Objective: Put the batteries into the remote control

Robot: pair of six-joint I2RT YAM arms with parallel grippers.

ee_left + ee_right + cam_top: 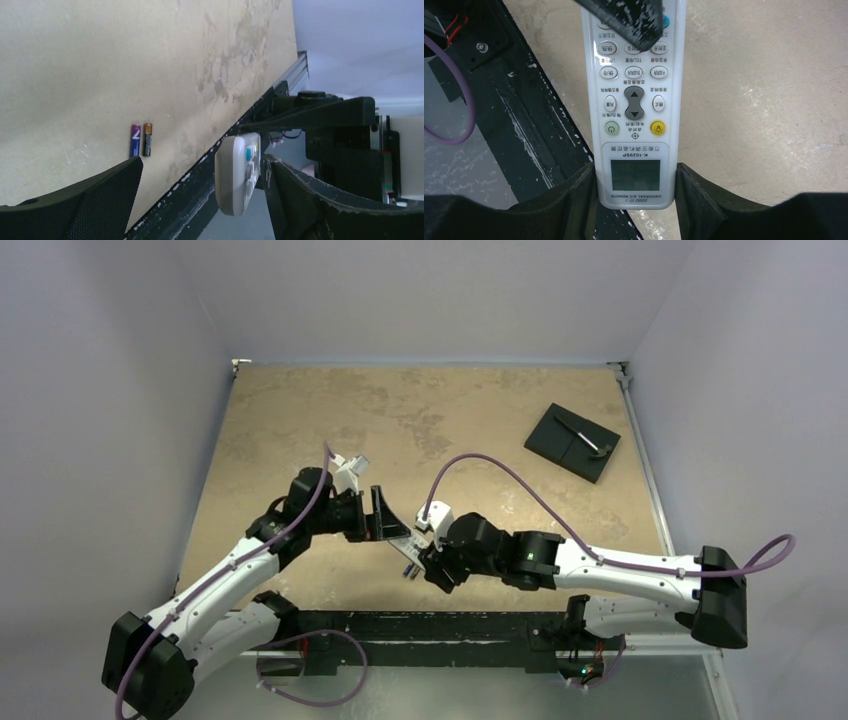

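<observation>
Right gripper clamps remote control by its display end, over the worktop near edge. Left gripper gapes wide, holding nothing, one finger across the buttons; contact unclear. Batteries lie side by side near that edge. Remote's other end is cut off.

Open tabletop around the 2 batteries

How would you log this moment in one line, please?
right end effector: gripping remote control at display end | left end effector: open, remote's button end between fingers | batteries: side by side on table, not loaded
</observation>
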